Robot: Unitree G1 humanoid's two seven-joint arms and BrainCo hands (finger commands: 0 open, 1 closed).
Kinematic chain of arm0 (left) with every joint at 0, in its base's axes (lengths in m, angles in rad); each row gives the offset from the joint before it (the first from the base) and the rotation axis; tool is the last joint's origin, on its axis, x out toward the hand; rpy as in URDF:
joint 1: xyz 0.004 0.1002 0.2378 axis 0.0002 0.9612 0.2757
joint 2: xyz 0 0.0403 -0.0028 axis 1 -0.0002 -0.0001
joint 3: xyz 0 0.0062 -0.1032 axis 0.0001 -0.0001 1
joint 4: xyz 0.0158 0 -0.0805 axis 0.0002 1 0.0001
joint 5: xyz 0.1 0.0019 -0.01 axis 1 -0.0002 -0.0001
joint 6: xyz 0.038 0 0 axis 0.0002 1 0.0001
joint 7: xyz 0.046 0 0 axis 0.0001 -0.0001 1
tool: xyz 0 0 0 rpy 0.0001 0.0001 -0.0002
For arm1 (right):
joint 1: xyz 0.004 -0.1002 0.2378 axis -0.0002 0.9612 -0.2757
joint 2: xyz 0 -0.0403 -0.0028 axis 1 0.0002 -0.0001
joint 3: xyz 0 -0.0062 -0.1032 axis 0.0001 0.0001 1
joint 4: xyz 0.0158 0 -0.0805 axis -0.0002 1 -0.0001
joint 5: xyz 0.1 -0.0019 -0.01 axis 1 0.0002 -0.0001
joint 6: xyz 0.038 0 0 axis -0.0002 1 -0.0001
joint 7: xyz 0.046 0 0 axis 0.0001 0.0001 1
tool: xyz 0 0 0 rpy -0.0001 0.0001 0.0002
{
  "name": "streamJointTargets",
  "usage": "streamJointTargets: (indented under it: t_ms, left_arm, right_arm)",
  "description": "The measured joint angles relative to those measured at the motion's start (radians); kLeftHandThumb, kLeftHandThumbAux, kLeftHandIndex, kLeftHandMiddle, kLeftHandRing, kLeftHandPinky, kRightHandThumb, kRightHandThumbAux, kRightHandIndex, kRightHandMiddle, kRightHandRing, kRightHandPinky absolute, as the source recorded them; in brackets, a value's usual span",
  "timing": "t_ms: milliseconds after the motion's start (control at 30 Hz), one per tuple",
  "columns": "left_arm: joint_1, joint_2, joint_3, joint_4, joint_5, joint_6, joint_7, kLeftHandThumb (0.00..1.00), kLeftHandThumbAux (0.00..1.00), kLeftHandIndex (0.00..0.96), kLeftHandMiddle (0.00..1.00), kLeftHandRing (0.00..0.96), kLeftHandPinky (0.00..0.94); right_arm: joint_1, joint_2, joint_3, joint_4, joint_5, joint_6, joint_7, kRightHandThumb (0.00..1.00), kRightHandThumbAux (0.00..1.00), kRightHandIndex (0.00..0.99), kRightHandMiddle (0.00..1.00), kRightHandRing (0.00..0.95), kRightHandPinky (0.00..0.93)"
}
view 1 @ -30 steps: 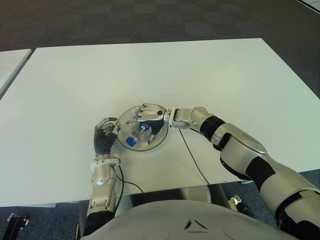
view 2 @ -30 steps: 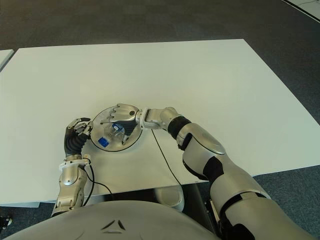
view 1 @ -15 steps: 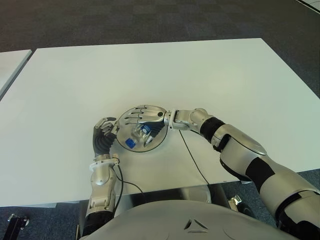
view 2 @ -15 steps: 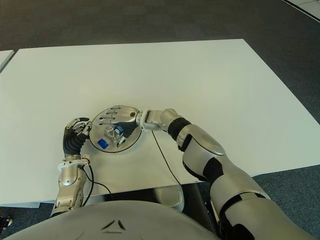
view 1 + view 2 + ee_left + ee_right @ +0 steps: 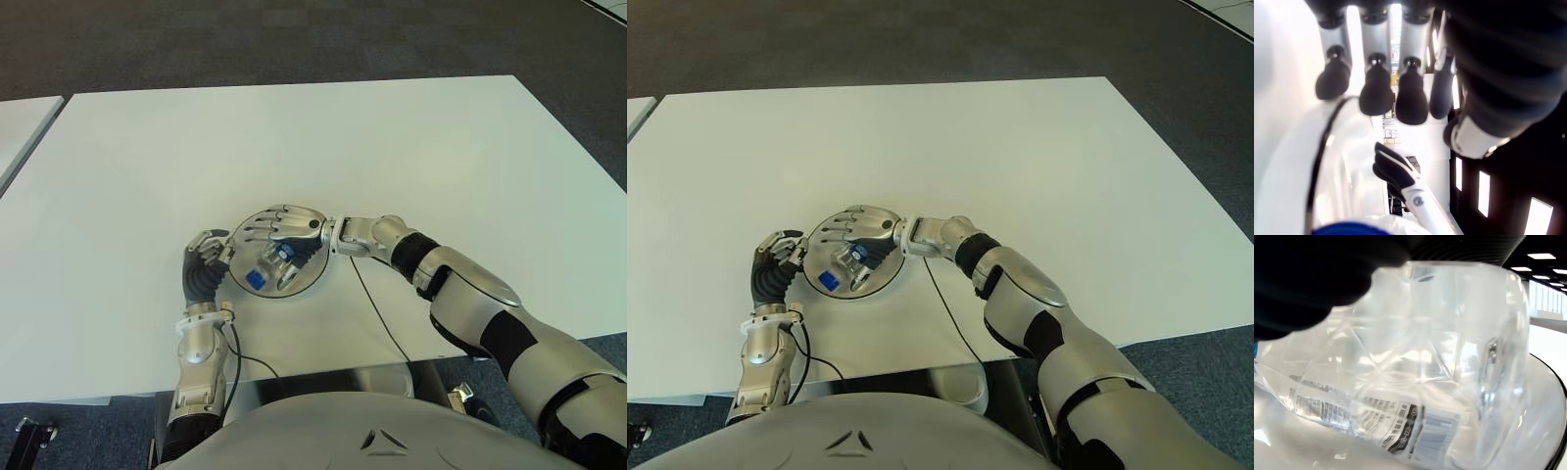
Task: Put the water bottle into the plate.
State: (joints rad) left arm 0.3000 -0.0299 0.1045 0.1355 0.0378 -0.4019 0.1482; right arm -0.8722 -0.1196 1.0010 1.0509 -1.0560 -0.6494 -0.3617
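The water bottle (image 5: 270,268) is clear, faceted plastic with a blue cap and a printed label carrying a barcode; it lies on its side inside the round plate (image 5: 247,227), cap toward the robot's left. The right hand (image 5: 282,227) is spread flat just above it, fingers extended over the plate and gripping nothing. The plate sits on the white table (image 5: 411,147). The left hand (image 5: 208,257) shows just beside the plate's left rim, fingers curled with their tips near the rim, holding nothing.
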Motion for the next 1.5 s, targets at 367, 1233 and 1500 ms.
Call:
streamJointTargets:
  t_ms: [367, 1233, 1500]
  left_arm:
    - [0.004, 0.003, -0.001, 0.0, 0.0, 0.001, 0.0, 0.701, 0.718, 0.434, 0.764, 0.772, 0.757]
    - [0.005, 0.002, 0.0, -0.004, 0.003, 0.01, 0.0, 0.701, 0.717, 0.434, 0.769, 0.775, 0.77]
    - [0.004, 0.002, -0.001, -0.005, 0.003, 0.01, 0.0, 0.702, 0.717, 0.434, 0.768, 0.773, 0.758]
  right_arm:
    - [0.033, -0.032, -0.059, -0.015, 0.063, -0.03, 0.001, 0.325, 0.18, 0.0, 0.0, 0.0, 0.0]
    - [0.282, -0.175, -0.267, -0.251, 0.191, 0.013, 0.023, 0.276, 0.179, 0.0, 0.0, 0.0, 0.0]
    - [0.384, -0.223, -0.327, -0.371, 0.227, 0.056, 0.085, 0.239, 0.204, 0.0, 0.0, 0.0, 0.0]
